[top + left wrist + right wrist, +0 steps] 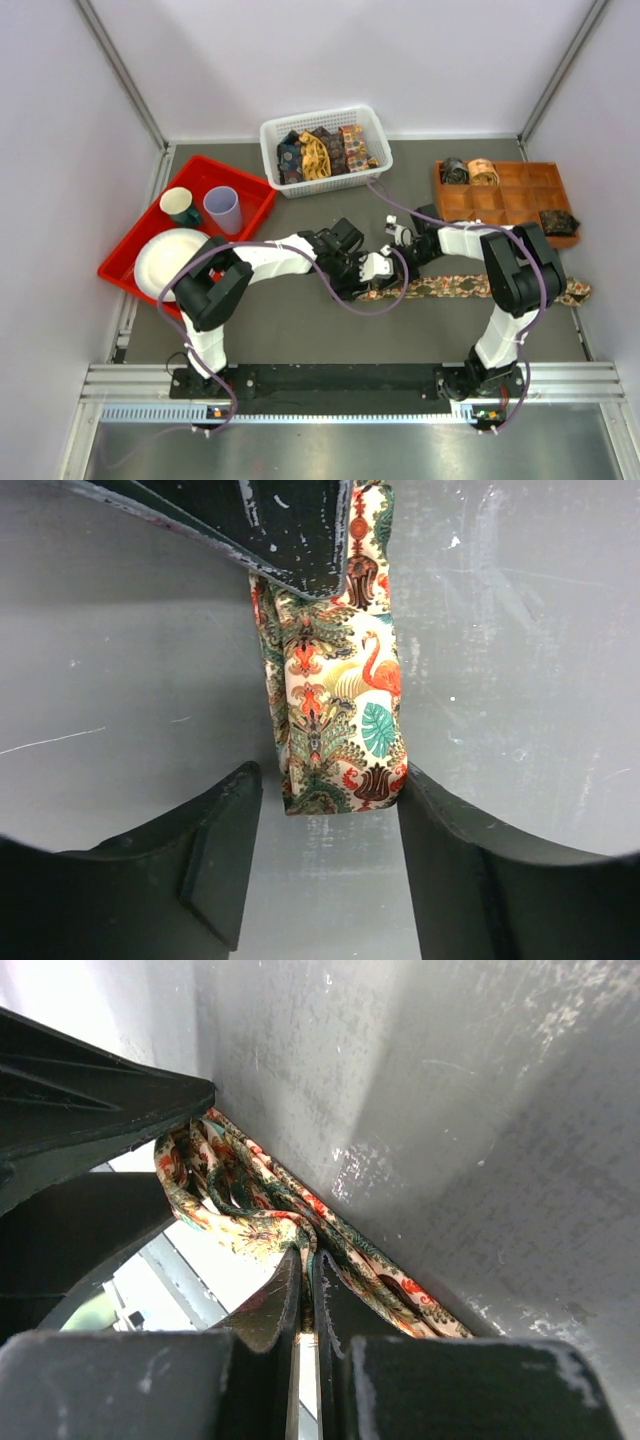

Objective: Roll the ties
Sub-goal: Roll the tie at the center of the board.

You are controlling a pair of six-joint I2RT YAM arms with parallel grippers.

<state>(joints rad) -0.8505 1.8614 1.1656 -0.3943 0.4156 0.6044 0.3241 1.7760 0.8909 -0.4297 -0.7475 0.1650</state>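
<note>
I see right fingers (268, 1315) clamped on a crumpled fold of the flamingo-print tie (335, 700), left fingers (225, 860) apart around its flat end.

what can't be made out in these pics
1. Top view: the tie's folded end, hidden under the two arms.
2. Right wrist view: the tie's further length, behind the right gripper and off the bottom edge.
3. Top view: number of ties in the basket, too heaped and small.
</note>
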